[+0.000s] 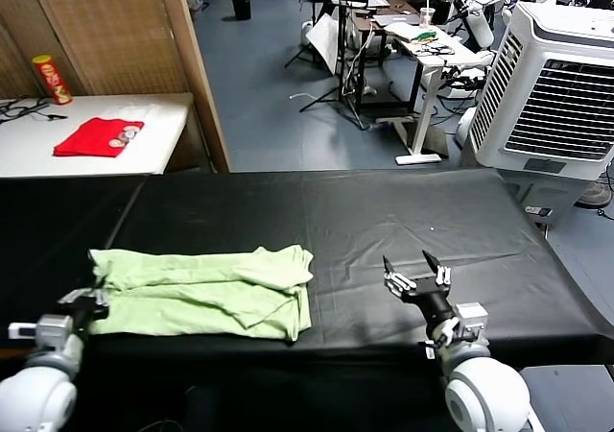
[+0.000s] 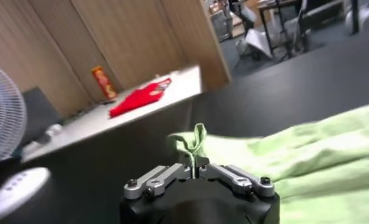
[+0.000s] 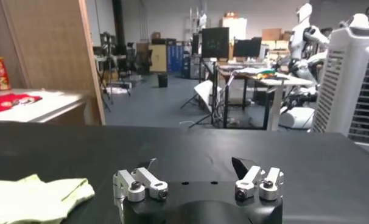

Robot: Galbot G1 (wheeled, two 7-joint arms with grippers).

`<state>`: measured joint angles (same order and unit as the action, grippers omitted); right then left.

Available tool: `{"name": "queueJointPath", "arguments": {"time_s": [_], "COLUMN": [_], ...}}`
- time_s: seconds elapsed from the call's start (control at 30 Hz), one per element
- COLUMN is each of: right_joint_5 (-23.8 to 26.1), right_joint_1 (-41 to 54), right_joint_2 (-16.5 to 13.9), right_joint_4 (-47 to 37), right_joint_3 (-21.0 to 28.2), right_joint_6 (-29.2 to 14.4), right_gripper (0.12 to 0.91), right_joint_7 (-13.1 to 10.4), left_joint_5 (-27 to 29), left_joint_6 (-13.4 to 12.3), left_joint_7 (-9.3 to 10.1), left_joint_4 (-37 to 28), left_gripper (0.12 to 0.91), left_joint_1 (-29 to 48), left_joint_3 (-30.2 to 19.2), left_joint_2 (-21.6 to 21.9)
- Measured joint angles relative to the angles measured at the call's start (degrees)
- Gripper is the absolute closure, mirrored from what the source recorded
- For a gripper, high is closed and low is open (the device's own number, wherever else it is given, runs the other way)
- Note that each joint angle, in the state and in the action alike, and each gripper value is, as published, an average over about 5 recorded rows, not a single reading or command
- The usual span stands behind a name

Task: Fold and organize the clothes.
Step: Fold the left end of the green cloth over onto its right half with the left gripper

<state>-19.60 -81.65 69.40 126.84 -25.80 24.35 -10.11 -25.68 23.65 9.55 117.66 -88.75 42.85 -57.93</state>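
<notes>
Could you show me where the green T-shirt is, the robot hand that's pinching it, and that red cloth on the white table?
green T-shirt (image 1: 206, 293), head view, middle of the folded fabric.
left gripper (image 2: 196, 172), left wrist view, between its shut tips, at the pinched cloth.
red cloth (image 1: 96, 136), head view, its centre.

green T-shirt (image 1: 206, 291): 1 | red garment (image 1: 96, 136): 1 | chip can (image 1: 52, 79): 1 | tools: 2, left tool (image 1: 94, 305), right tool (image 1: 416, 268)

White arms, black-and-silver end effectors

Pale green T-shirt (image 1: 206, 291) lies folded into a wide, wrinkled band on the black counter (image 1: 384, 221), one corner lifted
</notes>
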Motion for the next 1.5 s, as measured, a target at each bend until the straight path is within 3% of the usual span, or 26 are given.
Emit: {"name": "queueJointPath", "arguments": {"time_s": [0.3,0.43,0.57,1.23,1.33,1.5], "right_joint_5": [1.9,2.3,2.5,4.1,3.3,0.6], "right_joint_1": [-3.2,-3.9,-4.1,-2.3,-1.5,0.6], "right_joint_2": [2.4,3.0,3.4,3.9,4.1,3.7], "right_joint_4": [0.9,0.9,0.8,-2.2,-2.8,-4.3], "right_joint_3": [-1.8,-2.2,-2.2,1.6,2.7,5.4], "right_joint_6": [-0.1,-0.2,-0.2,-0.9,-1.6,-2.1], "right_gripper": [0.227,0.227,0.227,0.227,0.227,0.227], "right_joint_7": [0.0,0.0,0.0,1.0,1.7,3.2], "left_joint_5": [-10.3,-11.2,-9.8,-5.3,-5.4,-8.9], "left_joint_6": [4.8,6.0,6.0,3.9,3.3,2.3], "left_joint_7": [3.92,5.23,5.37,4.71,4.09,2.94], "left_joint_4": [6.7,6.8,6.0,3.1,3.1,4.5], "left_gripper": [0.877,0.877,0.877,0.871,0.785,0.511], "left_joint_1": [5.8,8.8,11.4,12.2,12.1,11.6], "left_joint_3": [-13.5,-18.8,-22.7,-28.0,-27.9,-27.3], "left_joint_2": [-7.4,-10.4,-13.0,-20.2,-20.8,-21.9]}}
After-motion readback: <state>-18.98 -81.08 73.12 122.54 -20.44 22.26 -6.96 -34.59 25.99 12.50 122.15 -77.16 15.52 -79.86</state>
